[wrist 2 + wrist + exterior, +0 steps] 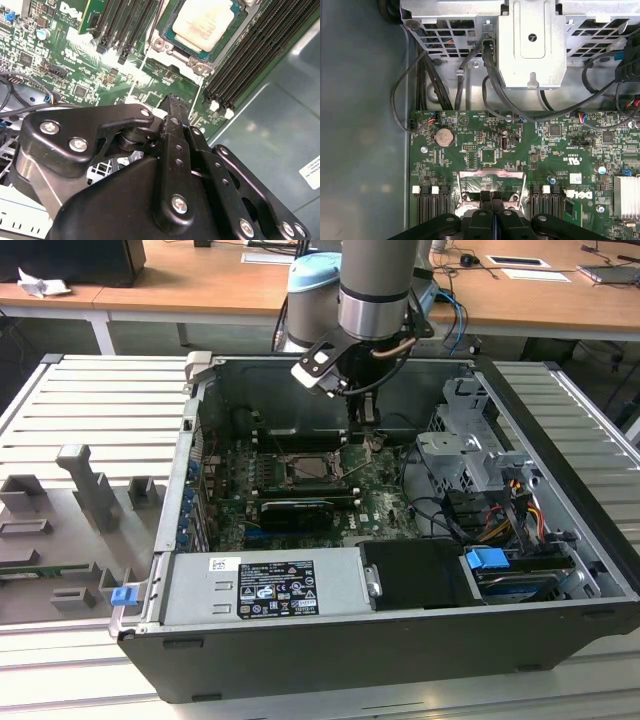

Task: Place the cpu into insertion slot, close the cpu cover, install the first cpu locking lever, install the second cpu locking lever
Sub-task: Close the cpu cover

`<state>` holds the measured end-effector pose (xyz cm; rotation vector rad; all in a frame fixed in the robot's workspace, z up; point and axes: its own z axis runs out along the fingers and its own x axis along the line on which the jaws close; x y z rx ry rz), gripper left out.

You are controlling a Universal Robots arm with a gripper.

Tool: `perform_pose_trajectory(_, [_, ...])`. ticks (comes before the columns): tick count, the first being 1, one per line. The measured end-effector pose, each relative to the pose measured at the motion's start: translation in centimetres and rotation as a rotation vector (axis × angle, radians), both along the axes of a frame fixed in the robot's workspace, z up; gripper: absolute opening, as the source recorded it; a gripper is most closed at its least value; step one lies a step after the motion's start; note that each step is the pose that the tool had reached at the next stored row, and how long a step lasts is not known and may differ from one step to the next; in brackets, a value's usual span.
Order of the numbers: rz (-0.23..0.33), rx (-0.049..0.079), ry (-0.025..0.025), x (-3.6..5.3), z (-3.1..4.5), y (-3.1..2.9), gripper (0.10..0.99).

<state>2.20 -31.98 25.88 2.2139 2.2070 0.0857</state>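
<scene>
The cpu (205,22), pale tan-silver, lies flat in the insertion slot (310,468) on the green board. A silvery frame, the cpu cover (199,66), stands open, swung out from the socket. My gripper (174,98) is shut with nothing visible between its black fingers. Its tips hover close over the board just outside the socket's edge. In the exterior view the gripper (365,440) hangs inside the case, just to the exterior view's right of the socket. In the first wrist view the gripper (491,196) meets a silvery plate (470,180) between the memory slots.
Black memory slots (250,55) flank the socket. A metal drive cage (532,45) with black cables (445,85) stands past the board's edge. The power supply (265,585) fills the case's near side. Grey fixtures (95,485) sit on the ribbed table at the exterior view's left.
</scene>
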Motion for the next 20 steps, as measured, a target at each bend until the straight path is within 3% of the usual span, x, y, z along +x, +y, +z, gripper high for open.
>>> perform_pose_trajectory(20, [0.0,0.0,-0.0001,1.03,-0.02,0.0,0.106])
